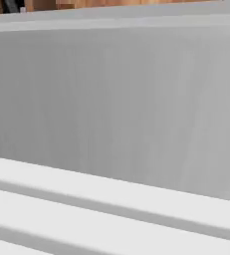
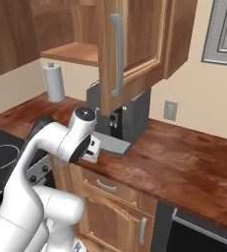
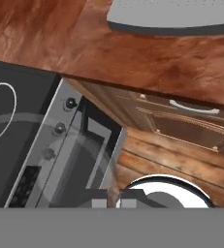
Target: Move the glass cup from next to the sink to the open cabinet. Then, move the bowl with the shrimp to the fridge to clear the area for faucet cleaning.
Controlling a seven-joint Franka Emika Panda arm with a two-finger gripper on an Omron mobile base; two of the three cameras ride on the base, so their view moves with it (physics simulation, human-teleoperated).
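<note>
Simulated kitchen, brown wood table (image 2: pixel 184 157). I see my hand (image 3: pixel 114 200) low over the stove (image 3: pixel 16 140) front; fingers' spread I cannot tell. Behind: coffee machine (image 2: pixel 127 118), paper towel roll (image 2: pixel 53 82), open cabinet (image 2: pixel 70 34) above. Glass cup at my fingers.

A grey coffee machine (image 2: pixel 127 115) is seen on the wooden surface (image 2: pixel 184 157); a paper towel roll (image 2: pixel 54 82) stands to its left, a wall socket (image 2: pixel 170 110) to its right.

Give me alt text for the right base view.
White robot arm folded low over a wood counter, beside a black stovetop. Behind it a grey coffee machine sits under an open cabinet, with a paper towel roll by the wall.
</note>
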